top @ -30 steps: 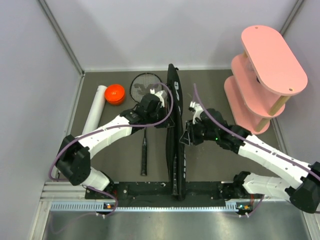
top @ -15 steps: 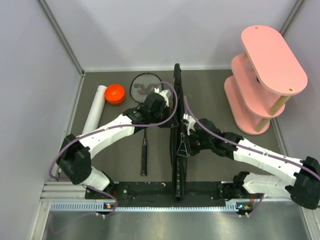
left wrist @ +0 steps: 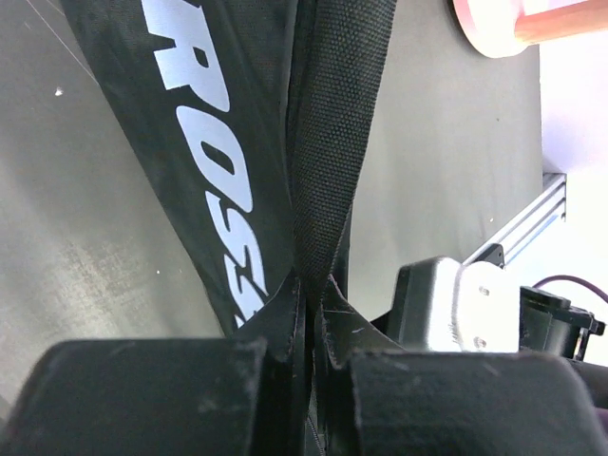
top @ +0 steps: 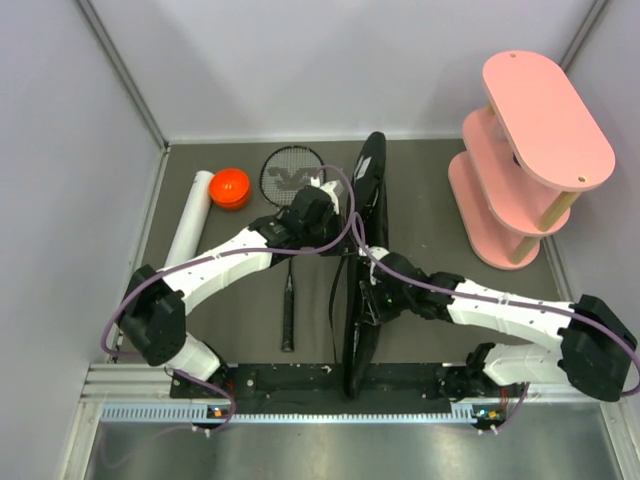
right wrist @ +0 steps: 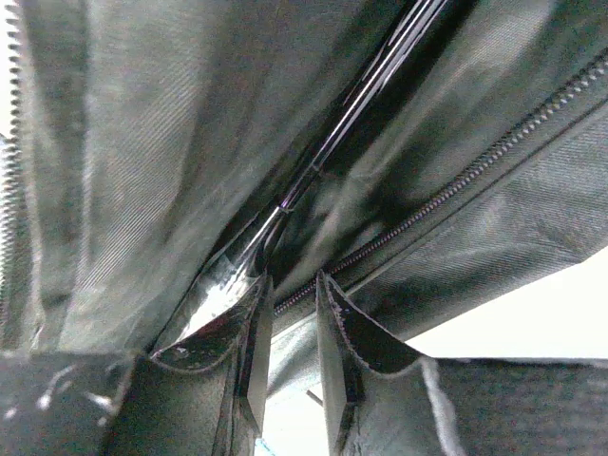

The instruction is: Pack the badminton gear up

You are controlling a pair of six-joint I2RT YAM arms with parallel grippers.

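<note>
Dark grey table [top: 440, 290], walled in. CROSSWAY bag [top: 370, 190] is up on edge, left gripper [left wrist: 310, 296] pinched tight on its fabric. Right gripper [right wrist: 293, 299] sits slightly apart at its zip, can't tell if it's gripping. Racket [top: 289, 290] lies left of the bag.

Bag [top: 372, 180] is standing on edge at the middle of the table [top: 430, 195], running front to back. Racket [top: 289, 180] is lying just left of it, head toward the back. Tube [top: 190, 228] is lying along the far left, bowl [top: 230, 188] sitting beside its back end. Shelf [top: 545, 120] is standing back right. Left pincer [left wrist: 309, 318] is sitting on the bag's left side, right pincer [right wrist: 293, 323] on its right, nearer the front.
</note>
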